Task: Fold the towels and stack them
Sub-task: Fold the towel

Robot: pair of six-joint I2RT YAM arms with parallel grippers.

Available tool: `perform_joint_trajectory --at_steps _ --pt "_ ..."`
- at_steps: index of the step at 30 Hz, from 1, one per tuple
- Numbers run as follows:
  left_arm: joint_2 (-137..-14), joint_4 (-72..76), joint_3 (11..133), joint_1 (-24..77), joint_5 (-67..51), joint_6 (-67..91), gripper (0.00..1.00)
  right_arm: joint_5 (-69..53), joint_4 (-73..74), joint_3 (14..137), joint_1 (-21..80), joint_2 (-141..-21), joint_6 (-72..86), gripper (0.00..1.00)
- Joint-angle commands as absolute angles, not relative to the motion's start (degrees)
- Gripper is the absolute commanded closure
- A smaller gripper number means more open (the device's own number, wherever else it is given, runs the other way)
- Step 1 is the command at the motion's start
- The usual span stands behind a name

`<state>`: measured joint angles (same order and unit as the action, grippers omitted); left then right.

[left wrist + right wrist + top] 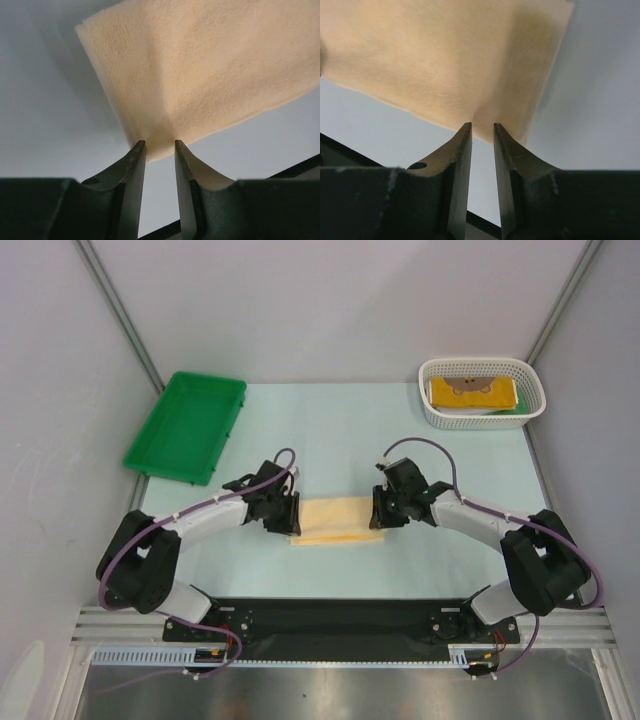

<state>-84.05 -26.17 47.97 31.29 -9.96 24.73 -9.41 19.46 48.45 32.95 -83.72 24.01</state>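
peach towel (338, 521) mid counter (330, 430); left jaws part open at its left edge, right jaws part open at rt edge. white basket (450, 418) far-right corner.

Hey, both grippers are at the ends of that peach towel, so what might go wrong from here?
1. If the left gripper and right gripper each pinch only a sliver of the towel at its edge, right at their tips, the cloth may slip out when lifted.
2. If the two arms move unevenly, the fold could come out skewed, with edges misaligned.
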Motion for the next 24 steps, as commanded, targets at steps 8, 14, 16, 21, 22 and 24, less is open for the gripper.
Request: perform_joint_trajectory --at_steps 8,14,16,21,22,24 --pt "-82.27 -25.75 41.22 35.95 -1.68 30.23 0.68 -4.75 20.03 42.45 35.33 -81.22 24.26 0.72" --pt "-79.02 -30.93 46.75 35.95 -0.18 29.18 0.61 -3.87 23.63 43.68 35.42 -77.61 24.08 0.72" --pt "-77.09 -31.46 48.59 35.95 -1.57 29.09 0.60 -4.22 24.17 44.56 35.42 -76.56 23.99 0.72" --pt "-77.16 -24.27 49.75 35.95 -12.28 29.97 0.58 -12.02 19.44 46.58 35.42 -75.76 25.22 0.71" --pt "-77.69 -22.69 48.79 35.95 -14.83 31.19 0.58 -13.78 17.60 46.58 35.33 -76.28 26.27 0.71" --pt "-80.15 -17.86 47.64 35.95 -16.52 32.43 0.58 -19.32 10.57 45.80 35.42 -77.16 27.33 0.71"
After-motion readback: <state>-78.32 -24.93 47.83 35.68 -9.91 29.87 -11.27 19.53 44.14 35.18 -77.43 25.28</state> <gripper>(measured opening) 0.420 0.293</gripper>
